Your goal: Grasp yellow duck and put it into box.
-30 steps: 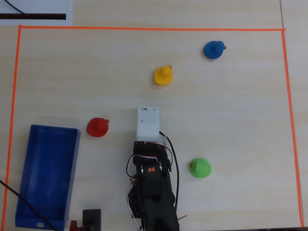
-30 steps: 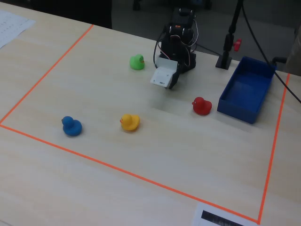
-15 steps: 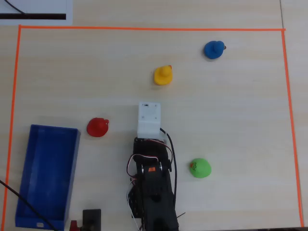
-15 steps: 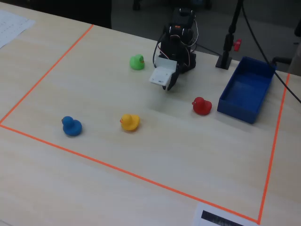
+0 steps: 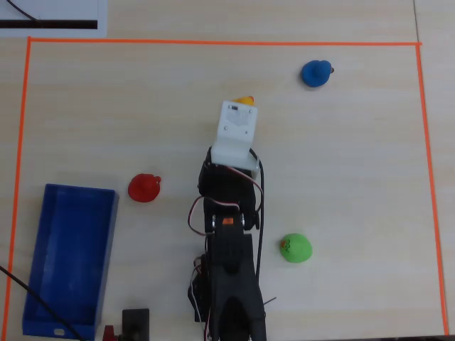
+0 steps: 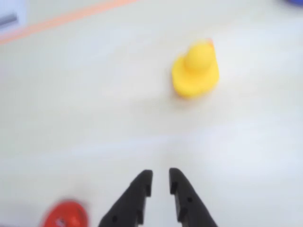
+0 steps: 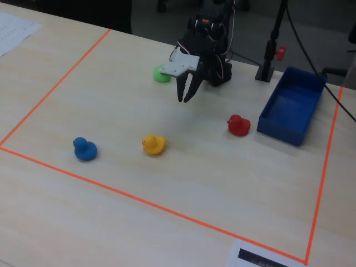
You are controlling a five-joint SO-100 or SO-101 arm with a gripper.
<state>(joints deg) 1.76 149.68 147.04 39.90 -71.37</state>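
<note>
The yellow duck stands on the light wooden table, apart from the other ducks. In the wrist view the yellow duck is ahead of the gripper and a little to the right, well clear of the black fingertips. The jaws stand a small gap apart with nothing between them. In the fixed view the gripper hangs above the table, short of the duck. In the overhead view only a sliver of the duck shows past the white wrist mount. The blue box is empty at the lower left.
A red duck sits near the box, and also shows in the wrist view. A green duck is beside the arm base and a blue duck at the far right. Orange tape frames the work area.
</note>
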